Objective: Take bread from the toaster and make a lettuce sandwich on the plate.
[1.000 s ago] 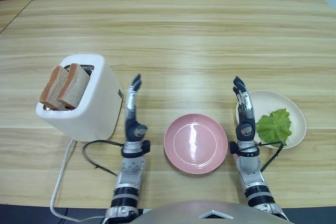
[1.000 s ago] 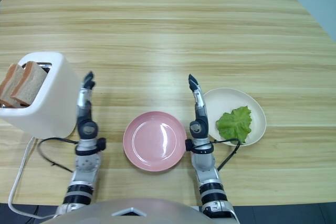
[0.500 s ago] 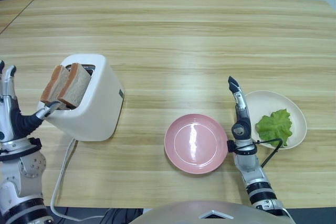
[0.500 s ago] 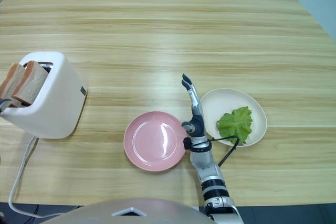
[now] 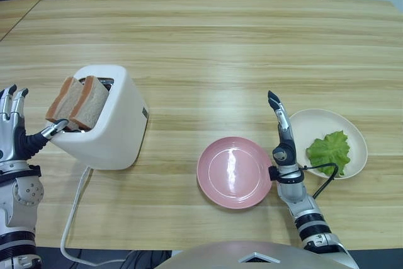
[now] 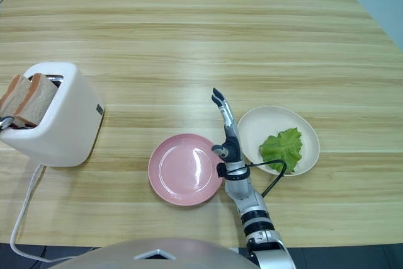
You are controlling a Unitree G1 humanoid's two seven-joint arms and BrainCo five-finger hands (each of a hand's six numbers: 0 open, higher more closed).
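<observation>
A white toaster (image 5: 110, 121) stands at the left of the table with two slices of bread (image 5: 79, 102) sticking up from its slots. My left hand (image 5: 16, 137) is at the far left, open, fingers up, its thumb tip reaching toward the near slice at the toaster's left side. An empty pink plate (image 5: 234, 171) lies near the front centre. My right hand (image 5: 282, 137) stands open and edge-on between the pink plate and a cream plate (image 5: 352, 131), which holds a green lettuce leaf (image 5: 327, 150).
The toaster's white cord (image 5: 72, 209) trails off the front edge of the table. A black cable (image 5: 321, 177) loops by my right wrist. Chairs and table legs stand beyond the far edge.
My left hand has swung from beside the toaster's right side out to its left side, thumb now near the bread. The right hand has shifted slightly left.
</observation>
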